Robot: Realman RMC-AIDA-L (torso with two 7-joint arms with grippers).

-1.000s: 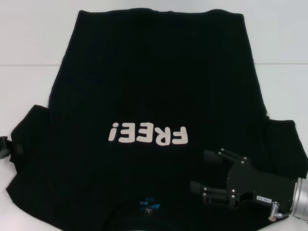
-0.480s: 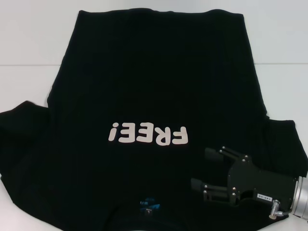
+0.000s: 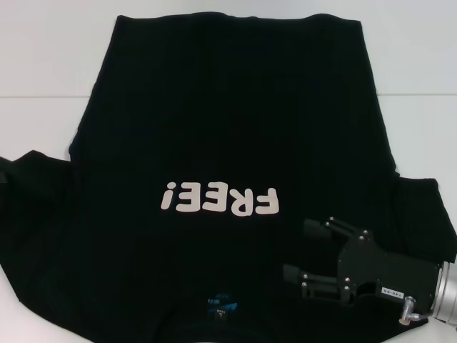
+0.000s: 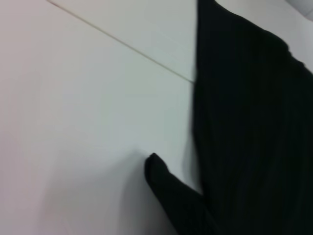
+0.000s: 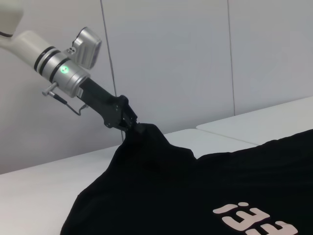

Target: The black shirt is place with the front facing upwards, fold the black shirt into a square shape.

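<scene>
Pinching black shirt (image 5: 195,196): left tool (image 5: 131,123).

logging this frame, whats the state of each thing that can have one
black shirt: front up, "FREE!" print showing, not folded yet, left sleeve lifted off the table
left gripper: raised, jaws shut on the sleeve tip
right gripper: low over the shirt's right shoulder area, jaws open, holding nothing

We see our left gripper (image 5: 131,122) raised, fingers pinched closed; right gripper (image 3: 303,254) low, fingers spread.
</scene>
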